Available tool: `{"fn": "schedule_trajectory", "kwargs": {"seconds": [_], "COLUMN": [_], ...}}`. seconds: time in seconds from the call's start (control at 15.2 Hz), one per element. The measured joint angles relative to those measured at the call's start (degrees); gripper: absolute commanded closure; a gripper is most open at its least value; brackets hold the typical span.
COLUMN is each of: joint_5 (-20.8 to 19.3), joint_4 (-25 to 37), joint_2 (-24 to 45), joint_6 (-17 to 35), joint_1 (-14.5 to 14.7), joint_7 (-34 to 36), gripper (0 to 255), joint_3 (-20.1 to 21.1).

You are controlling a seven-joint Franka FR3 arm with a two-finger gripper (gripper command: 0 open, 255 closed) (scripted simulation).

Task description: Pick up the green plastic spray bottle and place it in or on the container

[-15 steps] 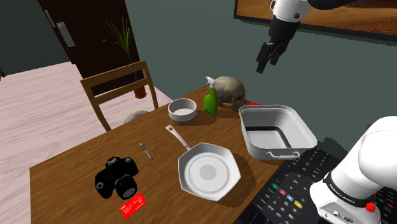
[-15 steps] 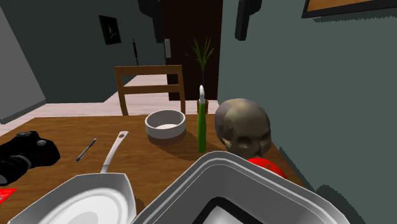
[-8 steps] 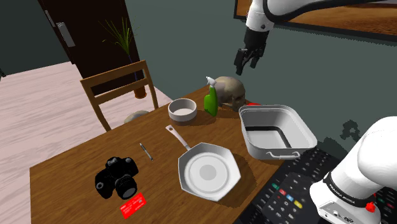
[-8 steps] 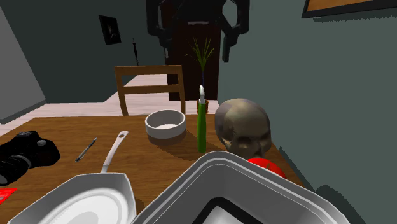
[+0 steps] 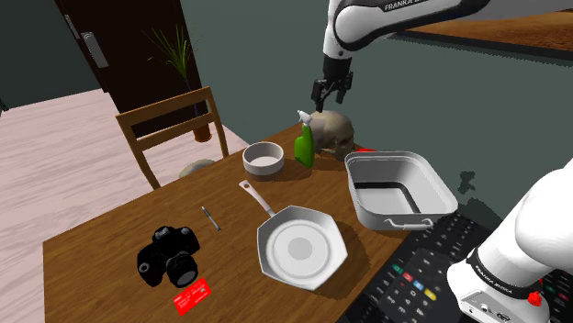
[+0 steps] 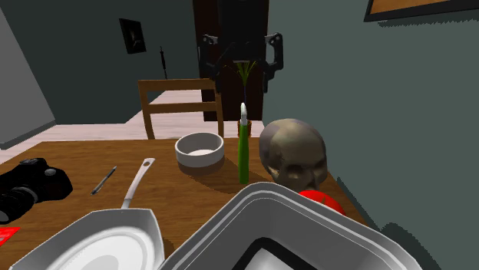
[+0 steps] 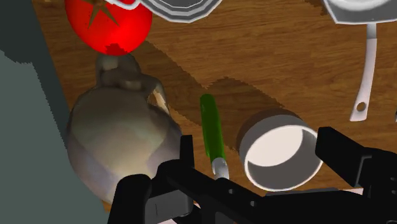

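So the end effector (image 5: 331, 94) hangs wide open above the green spray bottle (image 5: 304, 145), which stands upright on the surface (image 5: 101, 243) between skull (image 5: 338, 134) and bowl (image 5: 264, 161); it should probably drop straight, clearing the skull, and clamp below the nozzle

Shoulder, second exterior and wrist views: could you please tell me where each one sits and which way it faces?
Shoulder view: raised beside the robot, looking down over the table; shows the white arm and gripper.
Second exterior view: low by the grey container, facing across to the chair; shows the open gripper.
Wrist view: on the hand, looking down past its fingers.
All three share the green spray bottle, skull and bowl.
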Motion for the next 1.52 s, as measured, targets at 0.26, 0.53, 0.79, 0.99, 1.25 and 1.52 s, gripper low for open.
{"fn": "schedule_trajectory", "kwargs": {"seconds": [0.26, 0.53, 0.79, 0.99, 1.25, 1.52], "joint_5": [-0.8, -1.4, -1.6, -1.6, -1.7, -1.7], "joint_4": [7.9, 17.4, 18.4, 17.3, 16.6, 16.6], "joint_2": [9.5, 19.0, 21.7, 22.5, 22.9, 22.9], "joint_6": [0.6, -0.4, 1.1, 3.0, 4.1, 4.2], "joint_1": [-0.1, -0.1, -0.2, -0.2, -0.2, -0.2], "joint_7": [1.2, 2.0, 2.1, 2.2, 2.2, 2.2], "gripper": [0, 0, 0, 0, 0, 0], "joint_3": [-0.1, -0.5, -0.7, -0.7, -0.7, -0.7]}}
